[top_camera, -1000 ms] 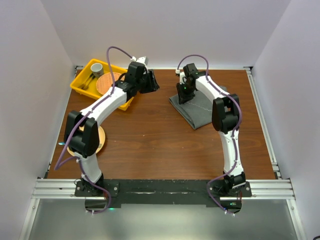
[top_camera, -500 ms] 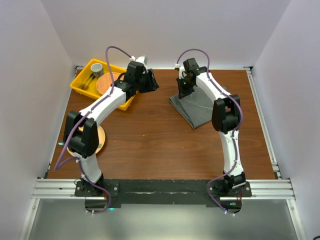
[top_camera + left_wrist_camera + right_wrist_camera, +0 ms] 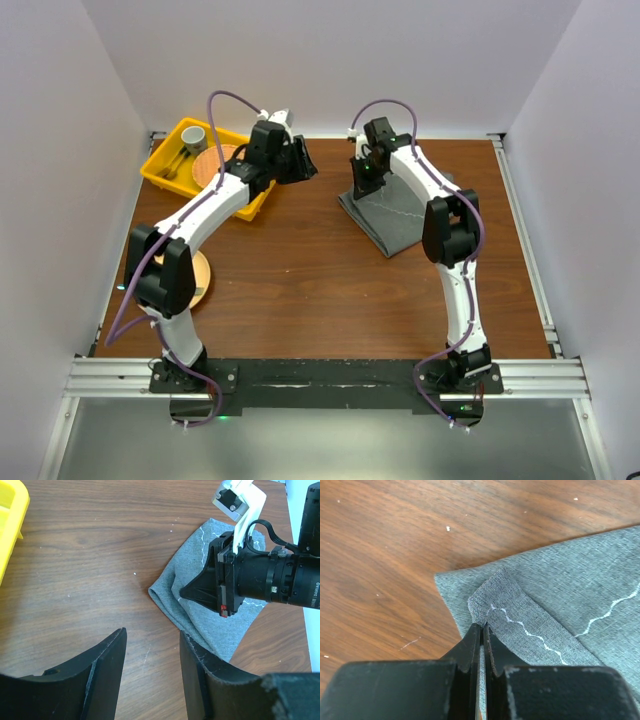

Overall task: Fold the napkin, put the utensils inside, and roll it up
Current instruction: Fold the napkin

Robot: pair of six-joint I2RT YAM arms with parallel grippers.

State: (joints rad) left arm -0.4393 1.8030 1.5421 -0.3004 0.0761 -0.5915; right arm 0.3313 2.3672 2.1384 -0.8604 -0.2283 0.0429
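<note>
Top ext: napkin (image 3: 398, 218) right of centre, R gripper (image 3: 361, 188) on its upper-left corner, L gripper (image 3: 305, 165) apart at upper centre; L wrist: fingers spread, empty; R wrist: fingers clenched on turned-up napkin (image 3: 560, 595) corner, prob. fold step, next needs lift + carry across w/o slipping.

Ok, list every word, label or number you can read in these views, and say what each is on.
White print on the black cylindrical body of the right arm's wrist: too small and cut off at the frame edge to read.
Napkin: only a wavy stitched line, no writing.
Yellow bin: no text visible.
</note>
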